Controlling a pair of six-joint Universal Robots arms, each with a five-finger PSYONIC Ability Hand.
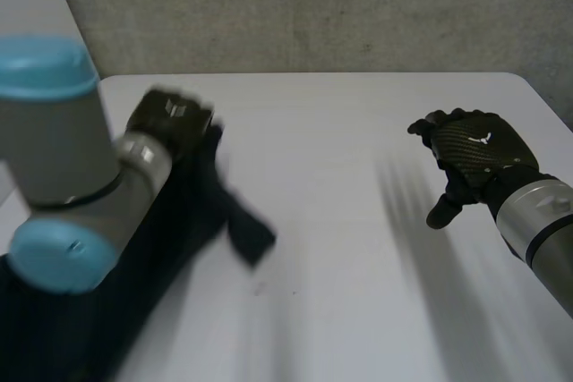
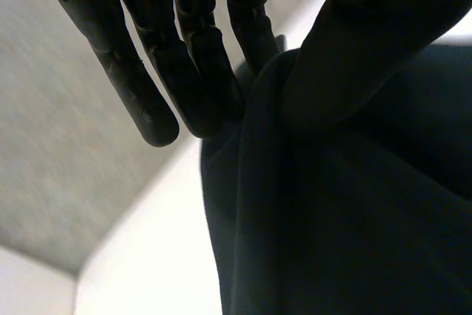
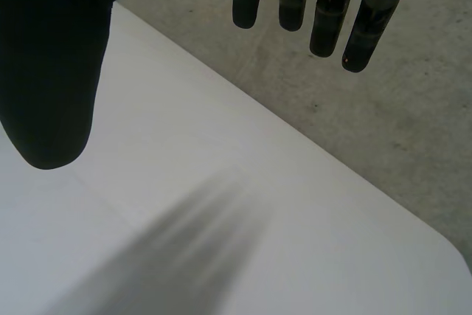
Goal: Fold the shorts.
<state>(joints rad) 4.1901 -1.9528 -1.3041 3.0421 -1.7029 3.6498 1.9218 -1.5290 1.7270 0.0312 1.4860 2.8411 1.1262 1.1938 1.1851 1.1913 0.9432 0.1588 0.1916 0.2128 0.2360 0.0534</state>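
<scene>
The dark shorts point(image 1: 183, 221) are bunched at the table's near left, partly hidden under my left arm. My left hand point(image 1: 170, 118) holds one edge of them raised off the table, and a loose flap point(image 1: 248, 234) hangs below it. In the left wrist view the cloth point(image 2: 332, 219) runs up between the straight fingers point(image 2: 147, 94) and the thumb, pinched there. My right hand point(image 1: 470, 149) hovers over the bare right side of the table, well apart from the shorts. Its fingers point(image 3: 324, 20) are straight and spread from the thumb, with nothing in them.
The white table point(image 1: 358, 266) stretches between the two hands. Its far edge point(image 1: 358, 74) meets a grey concrete surface point(image 1: 313, 6), and its rounded right corner point(image 3: 442, 234) lies beyond the right hand's fingertips.
</scene>
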